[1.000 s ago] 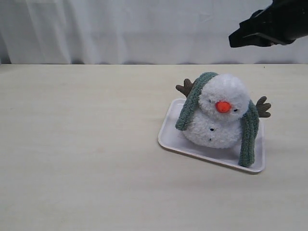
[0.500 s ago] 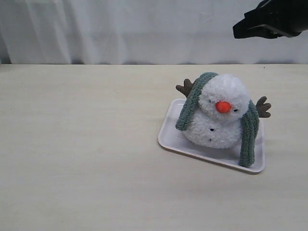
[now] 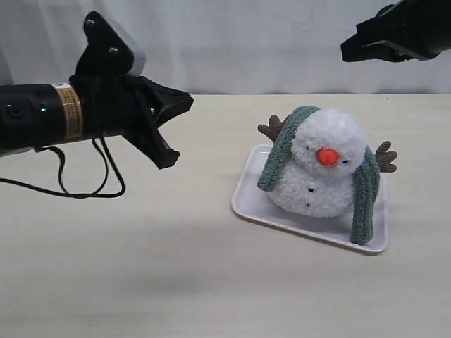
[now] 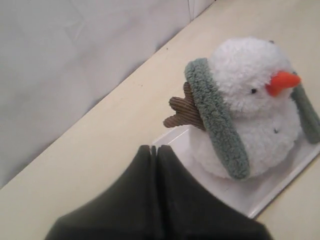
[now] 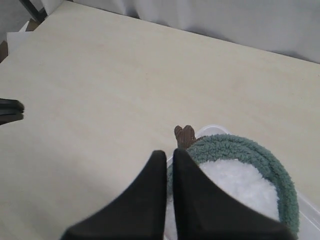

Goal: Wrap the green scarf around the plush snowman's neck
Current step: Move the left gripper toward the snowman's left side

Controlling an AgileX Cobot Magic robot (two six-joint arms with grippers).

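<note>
The plush snowman (image 3: pixel 324 172) sits upright on a white tray (image 3: pixel 244 204), facing front. The green scarf (image 3: pixel 276 160) runs behind its neck, and both ends hang down the front of its sides; the longer end reaches the tray at the right. My left gripper (image 3: pixel 184 104) is shut and empty, in the air left of the snowman and pointing at it. In the left wrist view its fingertips (image 4: pixel 154 148) hover short of the tray's corner. My right gripper (image 3: pixel 349 49) is shut and empty, high above and to the right of the snowman; in the right wrist view its tips (image 5: pixel 166 152) hang over the scarf (image 5: pixel 252 150).
A black cable (image 3: pixel 84 184) loops down from the left arm. A white curtain (image 3: pixel 225 42) closes off the far edge. Bare tabletop (image 3: pixel 141 267) stretches to the left of the tray and in front of it.
The left arm has come into the exterior view from the left, pointing at the snowman. The right gripper rose slightly. Snowman, scarf and tray have not moved.
</note>
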